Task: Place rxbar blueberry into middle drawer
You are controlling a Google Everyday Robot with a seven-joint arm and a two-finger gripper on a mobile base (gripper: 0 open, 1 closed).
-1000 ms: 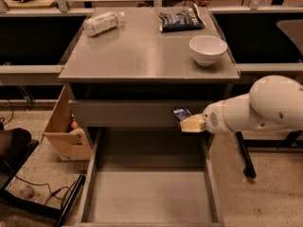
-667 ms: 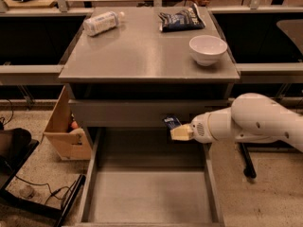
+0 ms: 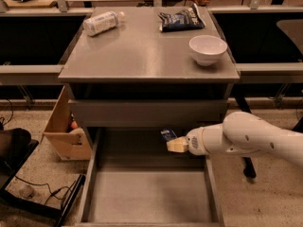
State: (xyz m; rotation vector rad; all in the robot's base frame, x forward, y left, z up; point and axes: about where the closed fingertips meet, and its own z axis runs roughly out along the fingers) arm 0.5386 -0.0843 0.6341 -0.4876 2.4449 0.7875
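The middle drawer (image 3: 92, 174) is pulled out wide below the grey cabinet, a large grey tray with a flat floor and low side walls. My white arm reaches in from the right over the drawer's back right part. My gripper (image 3: 171, 142) has tan fingers (image 3: 176, 145) shut on the rxbar blueberry (image 3: 167, 134), a small dark blue bar with pale print. The bar is held just above the drawer, below the closed drawer front above it.
On the cabinet top (image 3: 142, 51) lie a plastic bottle (image 3: 102, 22), a blue-and-white chip bag (image 3: 181, 19) and a white bowl (image 3: 207, 49). A cardboard box (image 3: 66, 129) stands left of the drawer. Cables and a dark bag lie on the floor at left.
My gripper with the bar has moved down and slightly left, from beside the drawer's right wall to over the drawer's back right area.
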